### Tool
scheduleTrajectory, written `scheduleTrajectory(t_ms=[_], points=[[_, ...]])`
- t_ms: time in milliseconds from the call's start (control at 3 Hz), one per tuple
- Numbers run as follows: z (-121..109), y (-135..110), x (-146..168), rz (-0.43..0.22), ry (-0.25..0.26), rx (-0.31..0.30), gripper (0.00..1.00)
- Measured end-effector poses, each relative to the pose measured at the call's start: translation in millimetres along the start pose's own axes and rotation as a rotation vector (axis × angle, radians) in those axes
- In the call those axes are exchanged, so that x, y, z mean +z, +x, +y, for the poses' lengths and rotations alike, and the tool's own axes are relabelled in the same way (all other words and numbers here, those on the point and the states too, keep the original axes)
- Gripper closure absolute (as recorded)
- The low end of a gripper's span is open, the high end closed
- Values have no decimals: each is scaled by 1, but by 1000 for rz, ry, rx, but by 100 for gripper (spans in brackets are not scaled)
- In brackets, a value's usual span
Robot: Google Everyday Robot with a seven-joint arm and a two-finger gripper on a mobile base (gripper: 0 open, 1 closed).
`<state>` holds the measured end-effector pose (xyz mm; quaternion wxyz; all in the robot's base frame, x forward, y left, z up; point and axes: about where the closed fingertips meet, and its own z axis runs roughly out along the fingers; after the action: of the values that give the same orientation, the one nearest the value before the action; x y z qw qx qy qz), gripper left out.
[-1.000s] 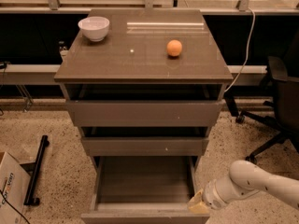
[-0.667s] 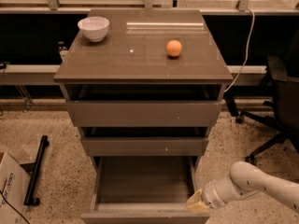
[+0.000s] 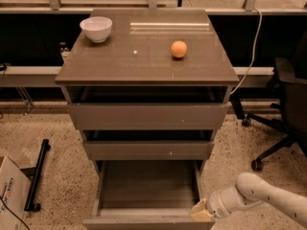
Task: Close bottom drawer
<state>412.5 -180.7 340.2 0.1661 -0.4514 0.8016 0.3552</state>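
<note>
While the bottom drawer [image 3: 148,188] stands pulled well out at the near foot of the bench [image 3: 144,63], the gripper [image 3: 201,211] sits at its near right corner; its opening cannot be told. On top: white bowl [image 3: 96,28] far left, orange [image 3: 179,49] right, well apart.

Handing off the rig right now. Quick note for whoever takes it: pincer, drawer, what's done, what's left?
Pincer: low on the right, at the front right corner of the bottom drawer. Whether it touches the drawer cannot be told.
Bottom drawer: pulled far out, and the inside looks empty.
Cabinet top: a bowl at the back left and an orange to the right.
Done: arm brought to the drawer front.
Left: push the drawer in until its front is flush, then pull the arm back.
</note>
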Motion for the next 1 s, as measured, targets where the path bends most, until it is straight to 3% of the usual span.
scheduleTrajectory(t_ms=[1000], points=[[-14, 46, 39, -31, -19, 130, 100]])
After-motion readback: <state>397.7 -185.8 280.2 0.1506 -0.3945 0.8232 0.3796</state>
